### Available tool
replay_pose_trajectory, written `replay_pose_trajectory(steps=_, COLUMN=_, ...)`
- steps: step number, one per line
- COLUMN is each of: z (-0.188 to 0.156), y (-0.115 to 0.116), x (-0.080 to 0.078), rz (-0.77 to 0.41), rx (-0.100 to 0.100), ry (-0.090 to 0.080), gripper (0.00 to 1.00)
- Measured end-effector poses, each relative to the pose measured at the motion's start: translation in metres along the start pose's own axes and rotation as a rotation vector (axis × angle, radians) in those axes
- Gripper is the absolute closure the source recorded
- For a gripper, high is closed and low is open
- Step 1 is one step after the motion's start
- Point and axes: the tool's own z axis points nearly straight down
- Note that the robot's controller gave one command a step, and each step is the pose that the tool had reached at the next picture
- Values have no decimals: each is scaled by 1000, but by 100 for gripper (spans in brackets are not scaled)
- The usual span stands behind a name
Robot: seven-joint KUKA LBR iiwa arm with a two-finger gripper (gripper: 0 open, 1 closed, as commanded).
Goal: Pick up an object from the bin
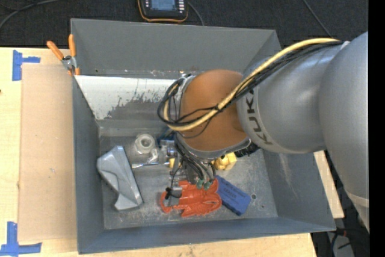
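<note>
A: Where does everything sit in the bin (174,48)?
B: A folded pouch (120,180) lies at the floor's lower left, with a small roll (144,143) just above it, toward the frame's top.
A: And lower centre?
B: A plastic toy (192,204) — a flat block (233,197) just beside it on the right — and the gripper (187,183) directly over the toy.
</note>
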Motion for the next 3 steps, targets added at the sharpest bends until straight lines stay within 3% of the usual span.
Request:
replay_pose_trajectory(steps=1, z=-4, y=-1, x=-2, rz=6, rx=-1, ry=-7, gripper=0)
replay_pose_trajectory(steps=2, z=76, y=-70, x=22, rz=-167, rx=0, ry=-3, gripper=0)
replay_pose_trajectory(steps=3, z=45, y=-71, x=31, rz=-182, rx=-3, ry=-12, gripper=0)
